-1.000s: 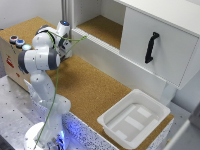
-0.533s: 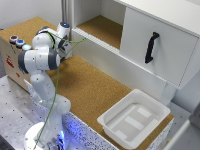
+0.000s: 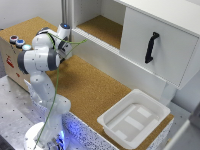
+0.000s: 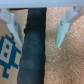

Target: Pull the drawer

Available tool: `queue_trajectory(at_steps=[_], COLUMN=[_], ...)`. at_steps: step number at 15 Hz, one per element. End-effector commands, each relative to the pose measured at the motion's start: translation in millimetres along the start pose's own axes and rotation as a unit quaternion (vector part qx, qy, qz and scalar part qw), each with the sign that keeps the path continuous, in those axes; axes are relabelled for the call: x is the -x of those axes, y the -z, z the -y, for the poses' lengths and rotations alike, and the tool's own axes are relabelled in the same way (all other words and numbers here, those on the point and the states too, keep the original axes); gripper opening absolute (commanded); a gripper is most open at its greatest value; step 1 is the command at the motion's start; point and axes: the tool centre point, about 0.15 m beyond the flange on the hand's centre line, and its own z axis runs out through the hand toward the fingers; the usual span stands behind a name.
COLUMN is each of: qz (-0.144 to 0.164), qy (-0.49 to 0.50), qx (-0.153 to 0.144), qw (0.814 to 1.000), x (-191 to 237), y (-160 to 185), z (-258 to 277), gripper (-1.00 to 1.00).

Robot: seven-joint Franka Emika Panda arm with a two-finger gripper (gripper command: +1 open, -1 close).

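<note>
Claw (image 4: 36,27) seen spread open in the wrist view, nothing held, cork tabletop (image 3: 95,87) beneath. Drawer (image 3: 160,47) located well apart toward the exterior view's right; black handle (image 3: 151,47) set upright on its front. A long reach is judged necessary.

The surface (image 3: 95,87) looks like rough, matt cork, speckled brown. On it, near the white cabinet (image 3: 160,50), sits a smooth, faintly glossy white plastic tray (image 3: 112,122); the cabinet's panels are smooth and matt, its handle (image 3: 151,47) glossy black.
</note>
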Motion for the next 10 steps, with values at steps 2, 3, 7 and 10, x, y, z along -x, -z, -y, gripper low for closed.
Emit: queue_trajectory(at_steps=[2, 3, 7, 10], qz=[-0.011, -0.010, -0.009, -0.010], qy=[0.010, 0.013, 0.016, 0.013], qx=[-0.061, -0.063, -0.069, -0.068], qw=[0.998, 0.998, 0.997, 0.998], x=[3.3, 2.5, 0.9, 1.4], y=[-36.0, -38.0, -38.5, -35.2], z=[-24.0, -24.3, -26.6, -32.7], gripper=[-1.00, -1.00, -1.00, -1.00])
